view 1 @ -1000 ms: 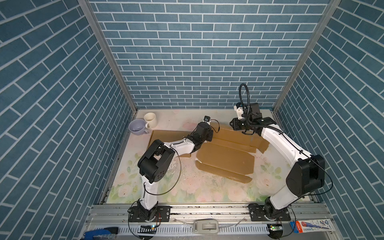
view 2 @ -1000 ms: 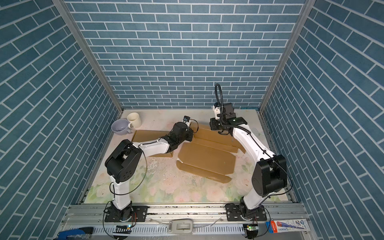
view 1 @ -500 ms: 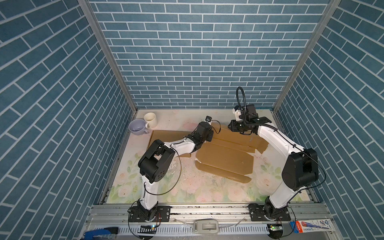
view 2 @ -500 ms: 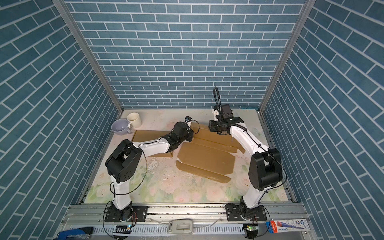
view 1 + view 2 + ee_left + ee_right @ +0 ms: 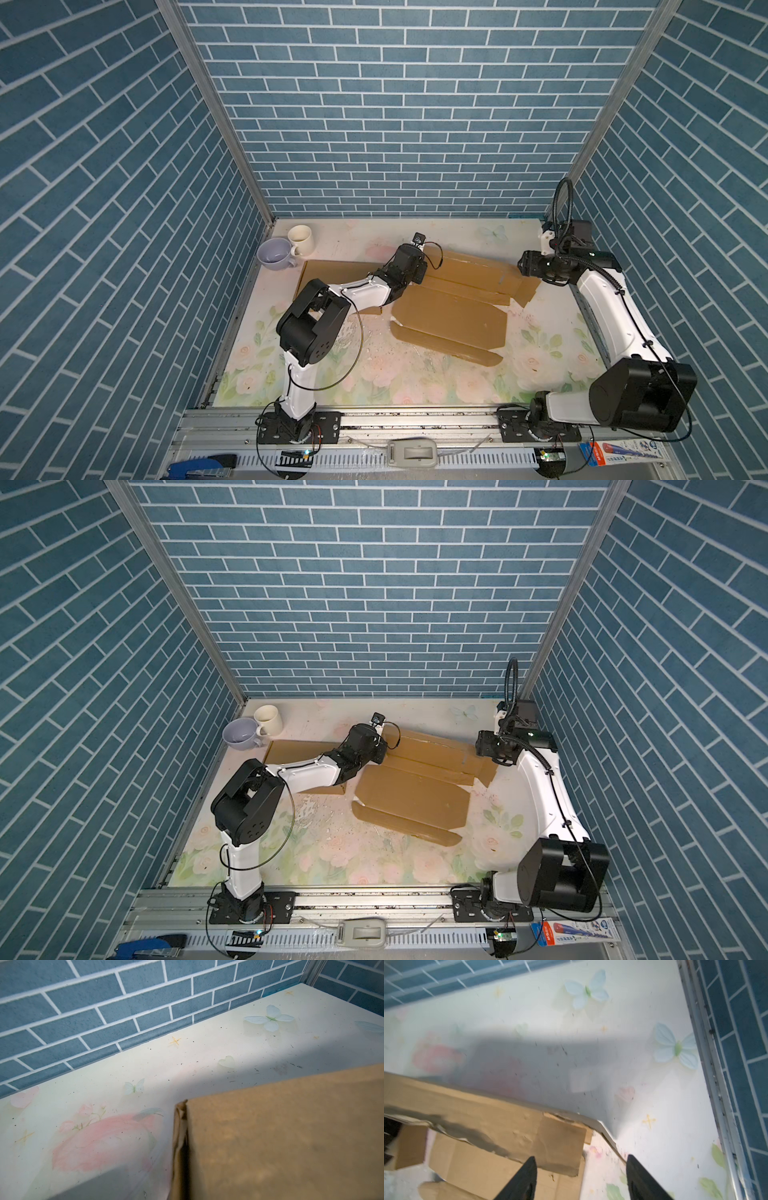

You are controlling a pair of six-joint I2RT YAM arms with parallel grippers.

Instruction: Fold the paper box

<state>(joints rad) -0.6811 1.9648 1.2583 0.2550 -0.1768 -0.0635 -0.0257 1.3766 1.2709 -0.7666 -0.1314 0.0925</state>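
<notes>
The paper box (image 5: 451,316) is a flattened brown cardboard sheet with several creased panels and flaps, lying mid-table in both top views (image 5: 411,793). My left gripper (image 5: 409,269) sits low at the left end of its back panel. Its fingers are hidden in the left wrist view, where a folded cardboard edge (image 5: 180,1147) runs straight in towards the jaws. It is shut on that edge. My right gripper (image 5: 580,1159) is open above the box's right-hand corner (image 5: 562,1138), with cardboard and bare table between its black fingertips (image 5: 531,1164). In a top view it hovers at the box's right end (image 5: 524,265).
A lavender cup (image 5: 274,253) and a cream mug (image 5: 300,239) stand at the back left corner. Blue brick walls (image 5: 395,124) close in three sides, and the right arm is near the right one. A metal rail (image 5: 415,419) runs along the front.
My right gripper has opened and swung right, off the box's back panel towards the right wall. The left gripper has stayed put and shut.
</notes>
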